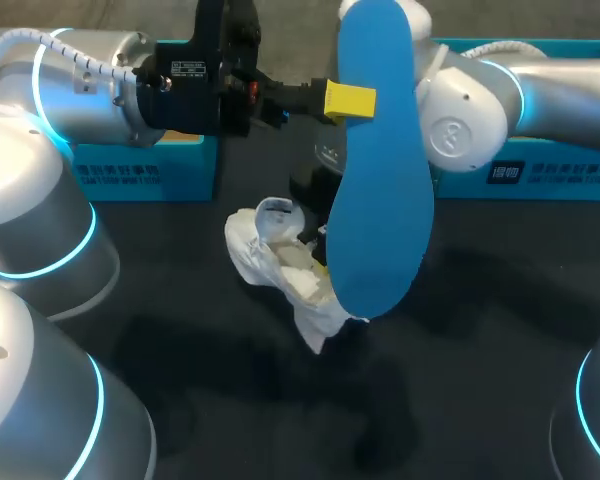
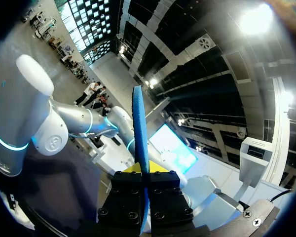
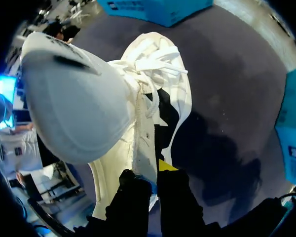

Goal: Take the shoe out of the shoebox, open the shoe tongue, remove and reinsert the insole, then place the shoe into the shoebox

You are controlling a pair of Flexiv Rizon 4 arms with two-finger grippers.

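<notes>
High over the table my left gripper (image 1: 348, 100) is shut on a blue insole (image 1: 375, 170), which hangs upright in front of the shoe. In the left wrist view the insole (image 2: 139, 123) stands edge-on between the fingers of the left gripper (image 2: 145, 175). A white lace-up shoe (image 1: 280, 260) is held just above the black table below. My right gripper (image 1: 322, 238), mostly hidden behind the insole, is shut on the shoe's side wall. The right wrist view shows the shoe (image 3: 163, 84) with the wall pinched in the right gripper (image 3: 150, 170); a broad pale flap (image 3: 74, 98) rises beside the laces.
Blue shoebox parts stand along the back of the table, one at the left (image 1: 150, 170) and one at the right (image 1: 550, 170). Dark tabletop (image 1: 180, 340) lies in front of the shoe.
</notes>
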